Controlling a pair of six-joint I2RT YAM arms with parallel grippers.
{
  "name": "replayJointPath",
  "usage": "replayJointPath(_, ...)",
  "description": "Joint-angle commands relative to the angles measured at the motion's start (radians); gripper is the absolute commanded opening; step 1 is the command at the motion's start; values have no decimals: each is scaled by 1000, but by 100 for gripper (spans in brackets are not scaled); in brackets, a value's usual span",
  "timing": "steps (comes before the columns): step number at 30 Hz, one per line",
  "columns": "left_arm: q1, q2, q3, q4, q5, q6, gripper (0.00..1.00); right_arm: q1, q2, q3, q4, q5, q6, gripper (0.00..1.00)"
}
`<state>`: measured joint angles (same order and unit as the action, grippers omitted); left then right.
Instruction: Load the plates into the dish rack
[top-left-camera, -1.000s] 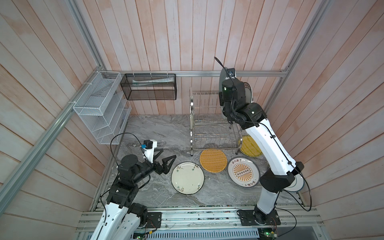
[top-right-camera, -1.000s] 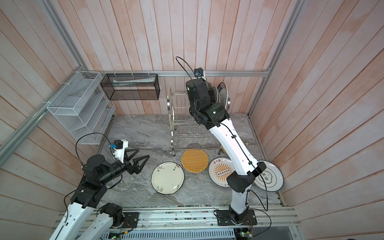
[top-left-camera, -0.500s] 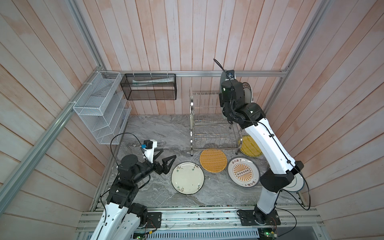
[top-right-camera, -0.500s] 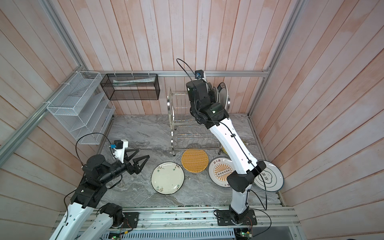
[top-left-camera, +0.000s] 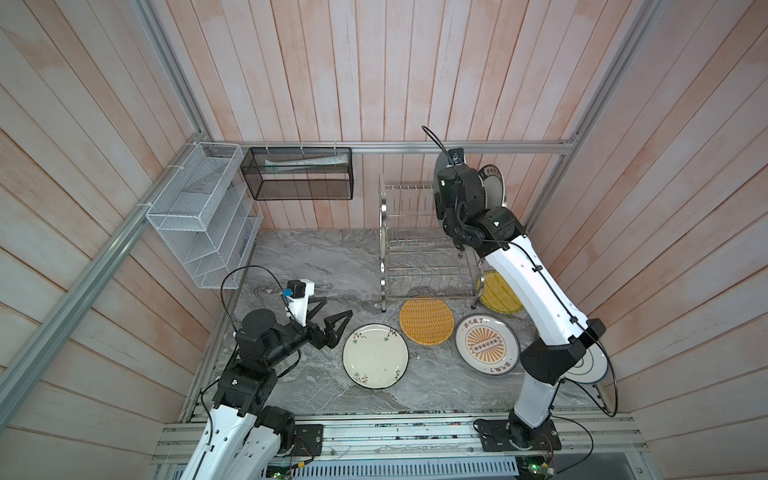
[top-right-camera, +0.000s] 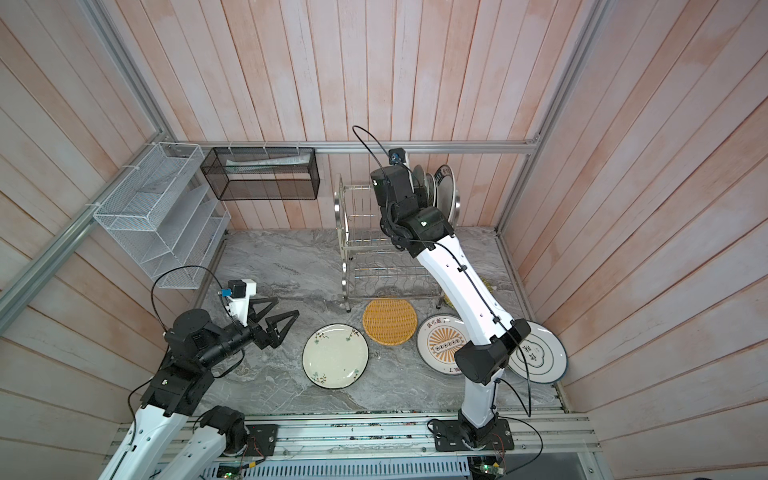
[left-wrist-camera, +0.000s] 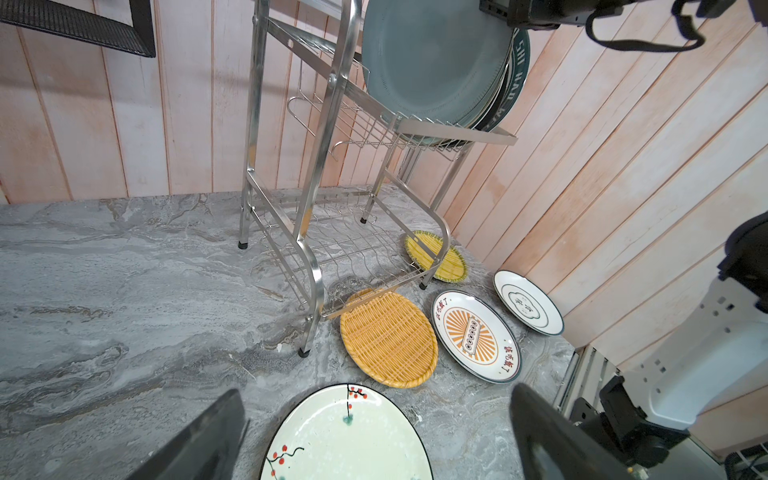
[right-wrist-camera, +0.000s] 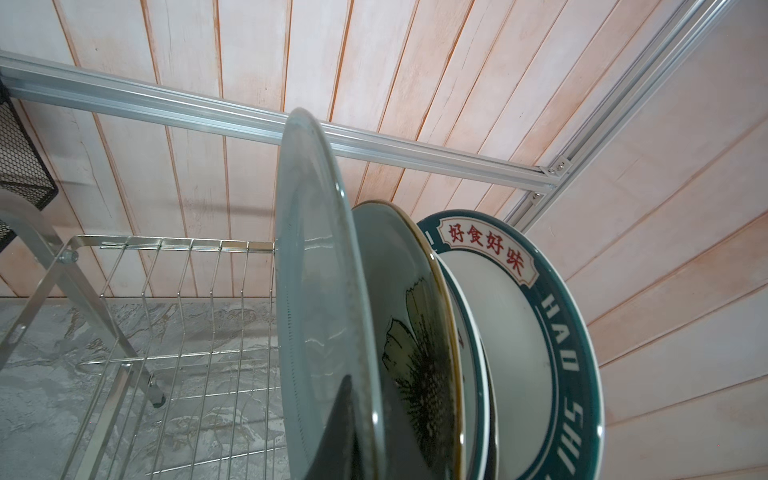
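Dish rack (left-wrist-camera: 314, 166): polished steel tube and wire, mirror-shiny. Grey-blue plate (right-wrist-camera: 320, 291): glazed ceramic, glossy, reflections on the rim. Orange plate (left-wrist-camera: 388, 338): basket-weave pattern, looks ribbed, low sheen. Counter (left-wrist-camera: 124, 270): grey marble look, smooth, satin. Walls (top-left-camera: 374, 62): wood planks, pale pink wash, matt, grain showing. Black basket (top-left-camera: 297, 189): fine metal mesh, matt. White organizer (top-left-camera: 195, 208): coated wire mesh, matt.

Teal-rimmed plate (right-wrist-camera: 552, 332) reads "好食好味" and "HAO SHI".
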<state>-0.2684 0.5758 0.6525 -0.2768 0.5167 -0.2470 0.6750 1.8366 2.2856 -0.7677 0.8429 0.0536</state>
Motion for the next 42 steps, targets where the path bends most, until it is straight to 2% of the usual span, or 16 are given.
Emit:
replayJointPath(1, 6, -4, -14, 1, 8, 8, 100, -5, -17, 29, 66, 12, 44, 0)
replayJointPath(9, 6, -3, -14, 2, 8, 7, 100, -5, -8, 23, 2, 12, 108, 0)
replayJointPath(29, 6, -5, -14, 4, 11, 6, 100, 54, -112, -171, 23, 55, 158, 0)
replayJointPath(38, 7, -4, -14, 2, 11, 6, 100, 60, -121, -184, 44, 52, 138, 8)
replayJointPath(42, 7, -4, -13, 2, 11, 5, 100, 60, -108, -149, 38, 44, 125, 16)
